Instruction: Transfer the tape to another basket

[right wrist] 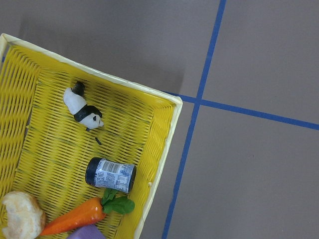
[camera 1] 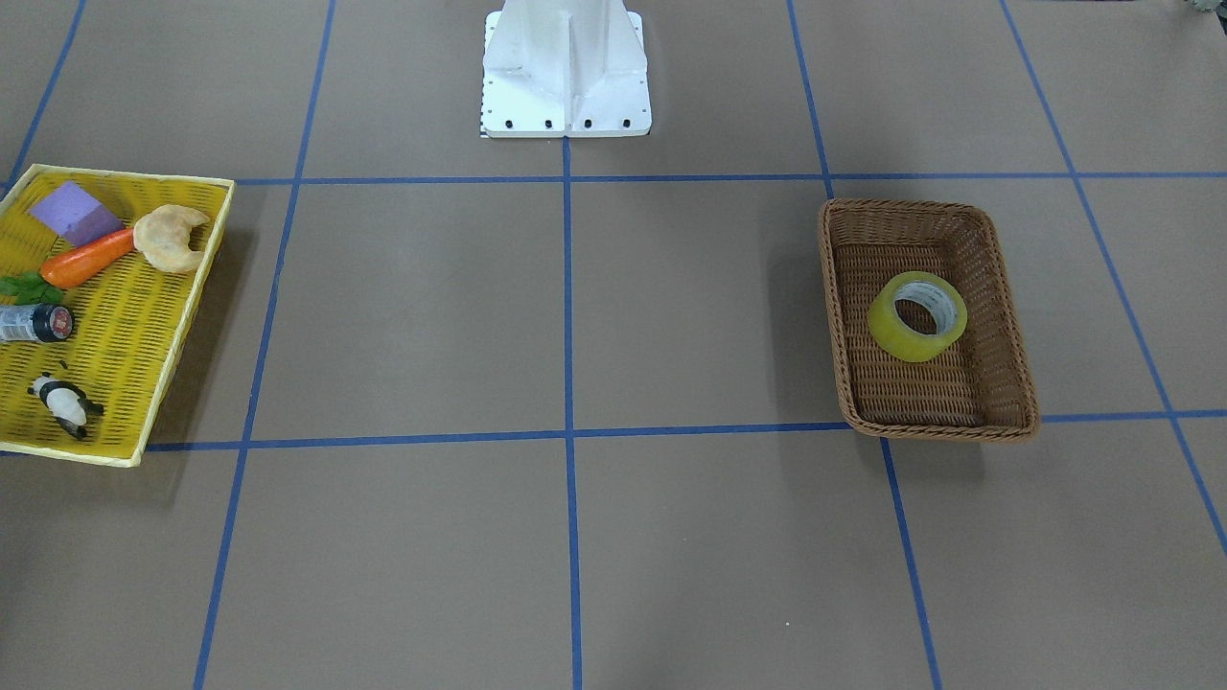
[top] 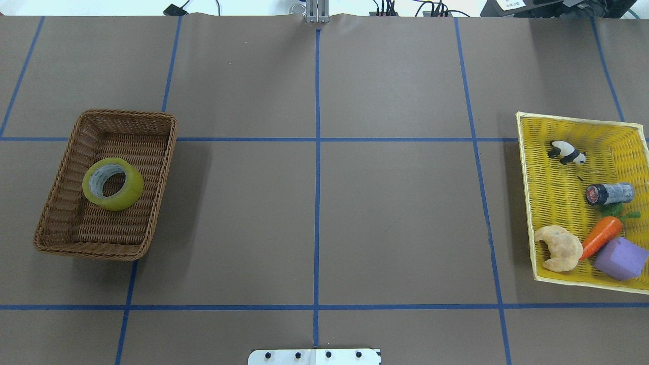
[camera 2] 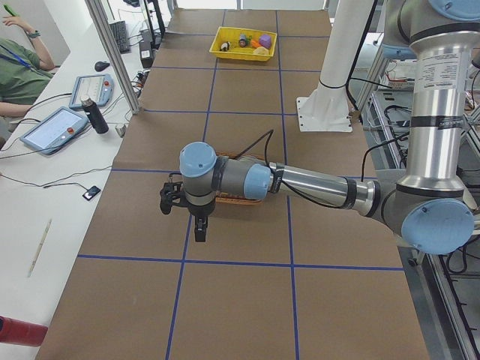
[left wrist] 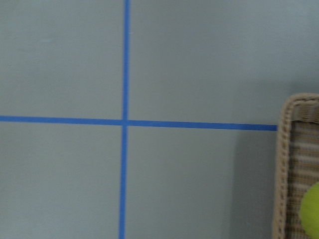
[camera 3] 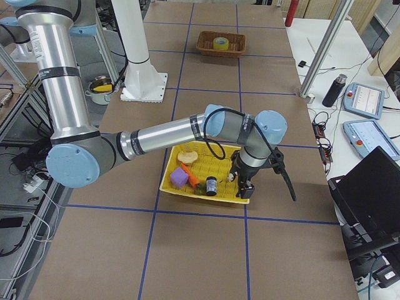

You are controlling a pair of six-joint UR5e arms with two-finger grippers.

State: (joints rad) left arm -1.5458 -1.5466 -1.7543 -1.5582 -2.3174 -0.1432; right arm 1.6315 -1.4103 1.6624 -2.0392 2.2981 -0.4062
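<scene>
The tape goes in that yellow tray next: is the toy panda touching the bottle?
Apart. The right wrist view shows bare mesh of the yellow tray between the toy panda and the lying bottle.

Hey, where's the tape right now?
The tape sits inside the wicker basket on the overhead view's left, the robot's left side, across the table from the yellow tray.

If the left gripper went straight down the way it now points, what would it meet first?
The left gripper would probably meet bare table by the blue line crossing, just outside the basket, not the tape; its exact aim is unclear.
</scene>
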